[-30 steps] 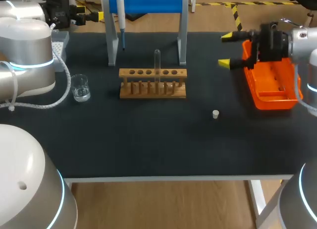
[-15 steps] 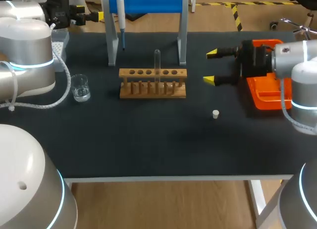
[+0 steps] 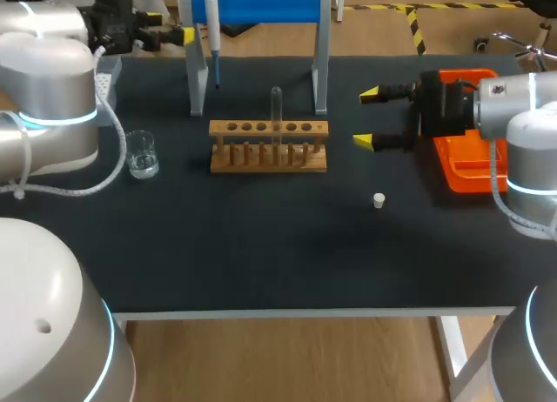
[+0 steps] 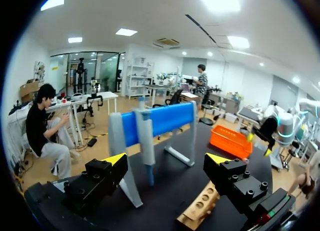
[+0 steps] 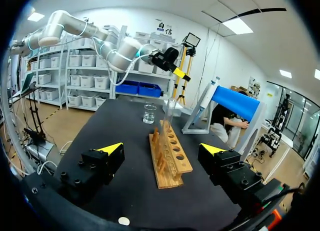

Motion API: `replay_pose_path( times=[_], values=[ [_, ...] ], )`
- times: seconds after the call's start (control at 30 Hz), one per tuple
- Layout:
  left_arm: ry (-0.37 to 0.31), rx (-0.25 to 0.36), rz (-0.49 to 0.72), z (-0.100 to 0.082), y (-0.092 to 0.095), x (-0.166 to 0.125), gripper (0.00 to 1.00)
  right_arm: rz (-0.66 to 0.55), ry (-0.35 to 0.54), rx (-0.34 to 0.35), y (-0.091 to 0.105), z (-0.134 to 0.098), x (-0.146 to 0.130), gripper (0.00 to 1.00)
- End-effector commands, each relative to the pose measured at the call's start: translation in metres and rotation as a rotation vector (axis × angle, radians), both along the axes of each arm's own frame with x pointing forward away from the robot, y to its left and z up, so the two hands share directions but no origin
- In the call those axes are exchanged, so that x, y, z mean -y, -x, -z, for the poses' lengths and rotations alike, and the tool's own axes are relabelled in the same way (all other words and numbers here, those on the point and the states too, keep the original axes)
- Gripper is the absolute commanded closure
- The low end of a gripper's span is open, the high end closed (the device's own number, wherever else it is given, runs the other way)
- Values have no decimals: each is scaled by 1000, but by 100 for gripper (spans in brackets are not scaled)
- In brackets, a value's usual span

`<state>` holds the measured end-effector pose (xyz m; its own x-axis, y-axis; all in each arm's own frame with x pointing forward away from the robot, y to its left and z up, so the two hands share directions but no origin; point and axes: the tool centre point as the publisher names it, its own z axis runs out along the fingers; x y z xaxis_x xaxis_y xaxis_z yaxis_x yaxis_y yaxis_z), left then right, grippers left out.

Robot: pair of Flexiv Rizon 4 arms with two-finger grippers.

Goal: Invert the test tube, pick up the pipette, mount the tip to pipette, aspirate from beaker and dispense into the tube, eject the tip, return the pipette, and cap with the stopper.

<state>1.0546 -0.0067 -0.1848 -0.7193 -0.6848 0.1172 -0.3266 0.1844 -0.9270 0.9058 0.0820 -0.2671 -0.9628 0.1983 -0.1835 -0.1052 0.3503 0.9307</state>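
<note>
Table (image 3: 261,254): dark top; it carries all items listed below.
Stopper (image 3: 379,200): small and pale. It lies alone on the table right of centre, nearer the front edge than any other item. It is apart from the rack and the tray. In the right wrist view it lies under the right gripper (image 5: 122,221).
Beaker (image 3: 140,153): clear glass, upright, towards the left edge. It stands near the rack's left end and is not touching it.
Rack (image 3: 268,146): wooden, with a row of holes on top. It stands mid-table, lengthwise along the front edge.
Test tube (image 3: 276,106): clear, upside down on a peg near the middle of the rack. Nothing grips it.
Right gripper (image 3: 366,117): held over the table between the rack and the tray. Its fingers point at the rack's right end. The fingers are spread wide with nothing between them. In the right wrist view (image 5: 161,148) the rack (image 5: 170,161) lies ahead of it, with the beaker (image 5: 149,113) beyond.
Tray (image 3: 474,171): orange, near the right edge, partly covered by the right arm.
Stand (image 3: 261,3): blue crossbar on two grey uprights, at the far edge behind the rack.
Pipette (image 3: 211,23): hangs vertically at the stand's left upright, nose down.
Left gripper (image 3: 171,26): at the far left corner, just left of the stand. The fingers are spread apart and hold nothing. In the left wrist view (image 4: 166,158) the stand (image 4: 160,118) is directly ahead.
</note>
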Motion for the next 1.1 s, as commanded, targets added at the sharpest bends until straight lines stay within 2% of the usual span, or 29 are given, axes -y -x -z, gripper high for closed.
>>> replay_pose_path(
  times=[0.03,0.13,0.3,0.53,0.8,1.1],
  values=[
    [-32,10,31,-1,42,13,0,-1,0,0,0,0,0,0],
    [-75,35,67,4,65,27,0,-1,0,0,0,0,0,0],
    [-88,82,105,14,94,39,0,-1,0,0,0,0,0,0],
    [-108,95,120,30,120,49,0,-1,0,0,0,0,0,0],
    [-99,44,115,50,134,54,0,-1,0,0,0,0,0,0],
    [-110,39,118,51,135,55,0,-1,0,0,0,0,0,0]
  ],
)
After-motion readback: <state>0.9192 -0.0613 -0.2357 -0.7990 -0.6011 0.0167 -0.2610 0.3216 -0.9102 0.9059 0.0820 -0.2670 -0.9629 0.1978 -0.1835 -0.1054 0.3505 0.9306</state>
